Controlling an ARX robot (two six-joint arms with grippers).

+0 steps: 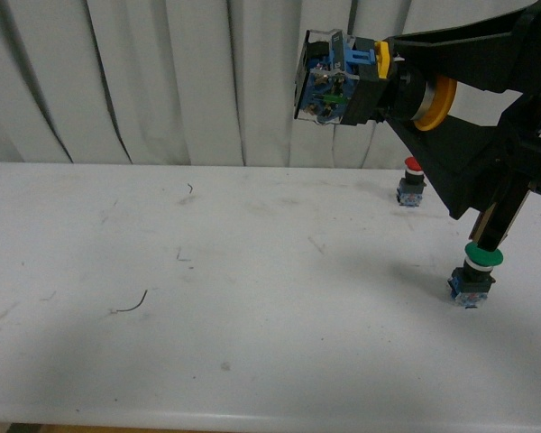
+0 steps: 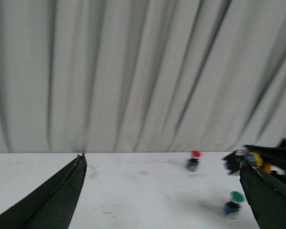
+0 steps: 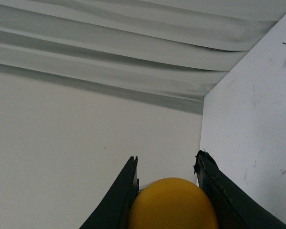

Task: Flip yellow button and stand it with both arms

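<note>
While my right pincer [image 1: 398, 86] clamps the yellow button [image 1: 338, 79] by its collar, aloft and sideways above the table [image 1: 207, 298], lifting is done — flipping and standing remain; my left pincer [image 2: 162, 162] gapes wide, empty; red-capped button [image 1: 412, 183] and green-capped button [image 1: 476, 271] stand on the right, so the table's left offers room.

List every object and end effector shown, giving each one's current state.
Yellow mushroom-capped push-button: held aloft, lying sideways.
Red-capped push-button: standing upright.
Green-capped push-button: standing upright.
Right end effector: shut on yellow push-button.
Left end effector: open, empty.
</note>
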